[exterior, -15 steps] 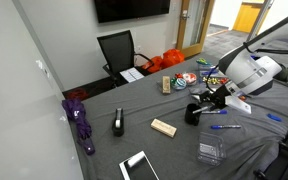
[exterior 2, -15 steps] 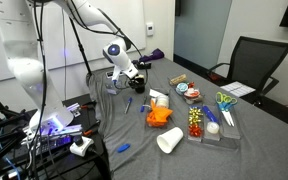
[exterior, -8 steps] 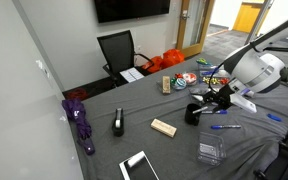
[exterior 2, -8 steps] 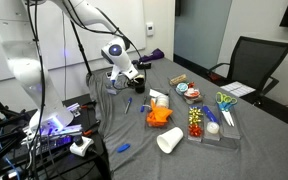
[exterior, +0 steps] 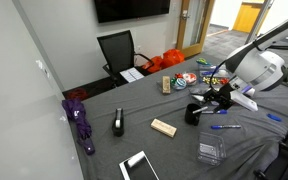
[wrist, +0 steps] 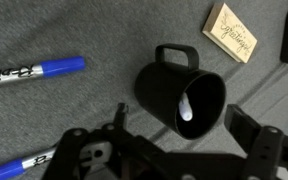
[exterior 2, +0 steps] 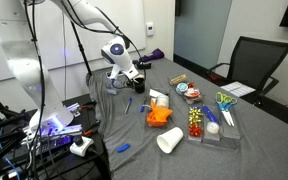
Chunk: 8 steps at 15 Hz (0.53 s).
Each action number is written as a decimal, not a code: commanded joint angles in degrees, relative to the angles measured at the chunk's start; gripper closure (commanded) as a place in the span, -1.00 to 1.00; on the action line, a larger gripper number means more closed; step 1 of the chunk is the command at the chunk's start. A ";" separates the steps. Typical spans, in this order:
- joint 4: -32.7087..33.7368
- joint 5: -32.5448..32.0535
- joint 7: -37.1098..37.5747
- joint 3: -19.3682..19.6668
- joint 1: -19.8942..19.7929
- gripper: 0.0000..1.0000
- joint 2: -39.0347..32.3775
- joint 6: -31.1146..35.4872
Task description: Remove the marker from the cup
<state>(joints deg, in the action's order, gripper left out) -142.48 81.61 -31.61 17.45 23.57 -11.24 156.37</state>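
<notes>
Hovering low over the grey cloth table, the gripper has its jaws spread wide and holds nothing. In the wrist view one dark finger lies at 7 o'clock of the cup and the other at 4 o'clock, so the near rim of the cup sits between them; whether either touches it, I cannot tell.

The cup is small and black and stands on the cloth, with its handle at 12 o'clock and its mouth turned toward the camera. Inside the mouth there is a pale shape; whether this is a marker tip or only a glint, I cannot tell.

A wooden block lies on the cloth at 1 o'clock of the cup, apart from it. One blue marker lies flat at 9 o'clock of the cup, well clear of it. A second blue marker lies at 8 o'clock, partly behind the gripper's body.

In an exterior view the cup stands near the table's middle, with the gripper at 2 o'clock just beside it. A tall black object with a white label stands well apart at 9 o'clock.
</notes>
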 commanded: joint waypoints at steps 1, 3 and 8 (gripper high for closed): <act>-1.06 -0.21 0.86 0.45 -0.48 -1.00 2.28 -1.70; -0.91 0.21 0.94 0.28 -0.37 -1.00 2.24 -1.73; -0.39 1.75 0.68 -0.05 -0.22 -1.00 1.67 -2.32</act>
<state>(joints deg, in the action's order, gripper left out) -142.48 82.00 -30.86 17.56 23.62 -10.39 155.84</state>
